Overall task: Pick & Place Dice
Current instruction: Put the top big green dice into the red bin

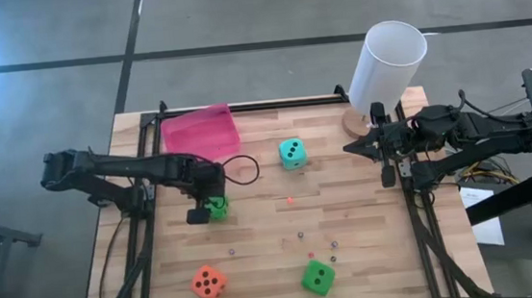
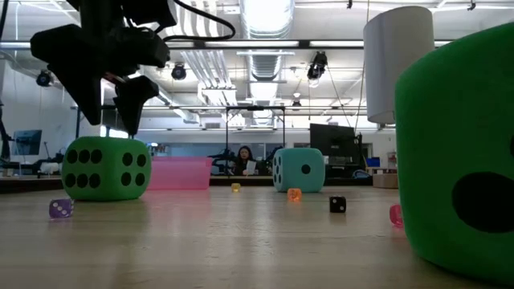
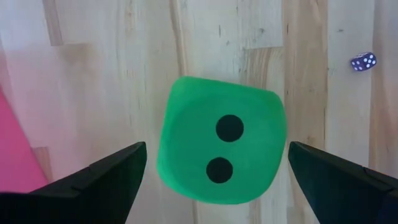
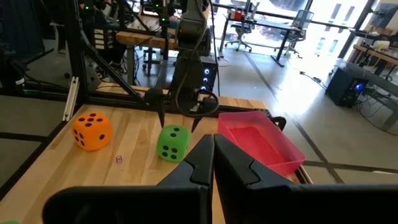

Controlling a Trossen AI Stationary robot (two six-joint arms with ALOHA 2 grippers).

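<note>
**Left arm poised over a green die**

The left gripper (image 1: pixel 206 212) hung directly above a green die (image 1: pixel 217 207), fingers spread wide and holding nothing, the cube centred between them in the left wrist view. The die sat on the table (image 1: pixel 372 255) just beside the pink tray (image 1: pixel 200 133). A good grasp probably meant descending straight down and closing on opposite flat faces, gently, as the cube looked soft. How far above it the fingertips stood was hard to judge. The right gripper (image 1: pixel 386 164) waited shut and empty near the white cylinder (image 1: pixel 386 66). The teal die (image 1: pixel 292 153), orange die (image 1: pixel 208 282) and second green die (image 1: pixel 318 277) lay apart.
</note>
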